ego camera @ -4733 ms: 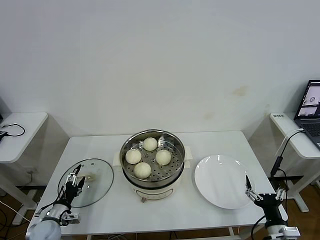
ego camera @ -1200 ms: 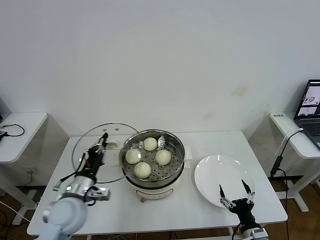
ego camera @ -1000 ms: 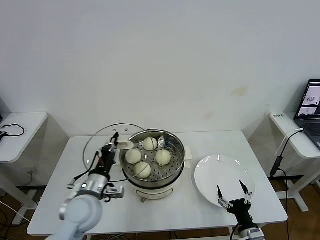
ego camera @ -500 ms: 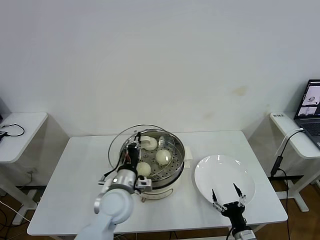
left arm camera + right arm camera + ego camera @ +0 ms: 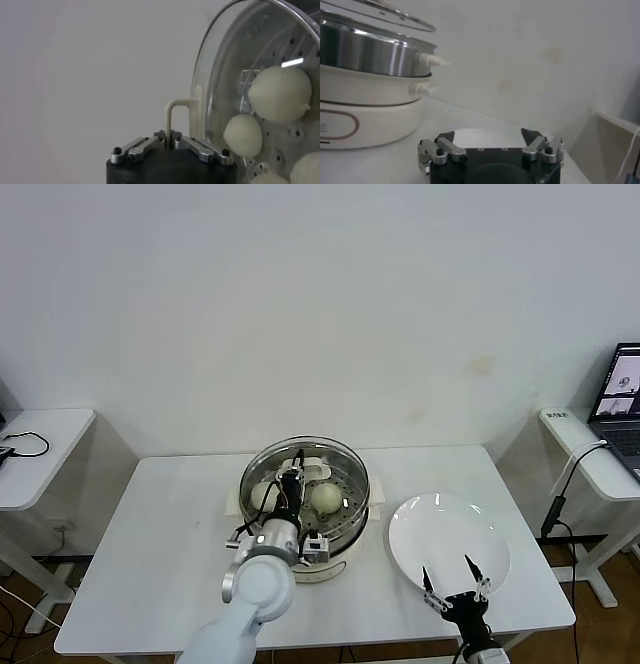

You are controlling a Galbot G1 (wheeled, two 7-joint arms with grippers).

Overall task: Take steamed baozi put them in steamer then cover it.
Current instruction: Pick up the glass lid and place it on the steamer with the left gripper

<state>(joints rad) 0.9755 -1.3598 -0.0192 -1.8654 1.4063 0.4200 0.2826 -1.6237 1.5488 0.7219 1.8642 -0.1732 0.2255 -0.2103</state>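
The steamer (image 5: 352, 524) stands mid-table, a steel pot on a white base, also seen in the right wrist view (image 5: 365, 55). My left gripper (image 5: 293, 482) is shut on the cream handle (image 5: 175, 107) of the glass cover (image 5: 340, 469), which hangs slightly tilted just above the pot's rim. Baozi (image 5: 326, 497) lie on the perforated tray inside and show through the glass (image 5: 280, 94); some are hidden behind my left arm. My right gripper (image 5: 450, 584) stands open and holds nothing, low at the near edge of the plate.
A flat white plate (image 5: 445, 529) with nothing on it lies right of the steamer. The white table (image 5: 170, 524) runs left to a bare stretch. Side desks stand at both sides, the right one with a laptop (image 5: 625, 409).
My left gripper has lifted the cover off the table's left side and carried it right until it is over the steamer. The right gripper has drifted slightly left along the plate's near edge.
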